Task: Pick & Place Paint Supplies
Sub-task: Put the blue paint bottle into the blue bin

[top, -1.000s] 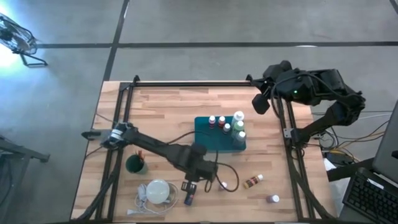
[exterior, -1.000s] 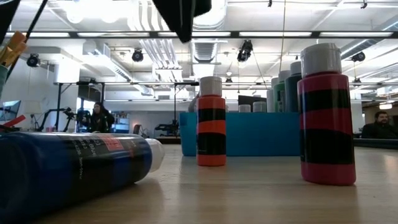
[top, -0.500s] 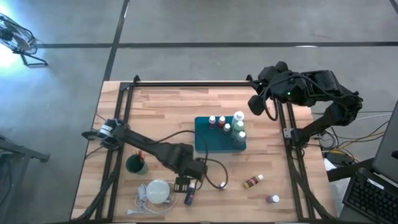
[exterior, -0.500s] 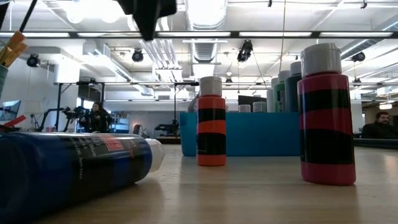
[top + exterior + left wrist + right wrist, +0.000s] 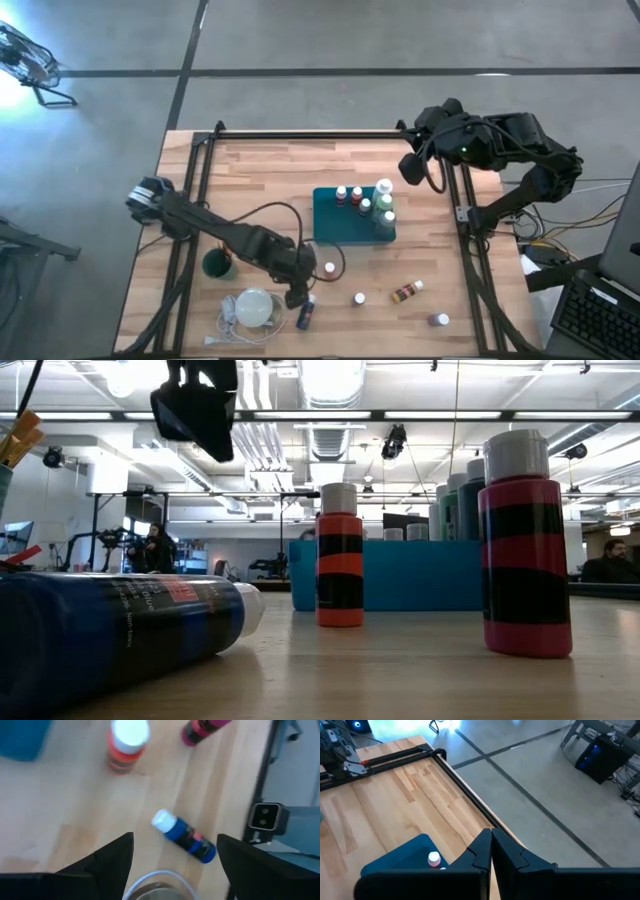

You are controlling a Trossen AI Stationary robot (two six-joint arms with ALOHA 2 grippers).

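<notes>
**Left gripper over the fallen blue bottle**

The left gripper [image 5: 296, 296] hangs just above the blue bottle [image 5: 186, 836], its fingers spread wide and holding nothing. That placement looks like preparation for a grasp: the bottle lies between the fingers in the left wrist view, so a descent would bracket it.

The blue bottle lies on its side on the wooden table [image 5: 260, 180], well clear of the teal tray [image 5: 335, 228] on the side toward the table's near edge, just beside the white disc [image 5: 254, 307]. It is deep blue with a dark label and a white cap. An orange bottle [image 5: 126, 744] stands upright between it and the tray.

The right gripper [image 5: 412, 167] waits beyond the tray's far corner, fingers pressed together and empty.
</notes>
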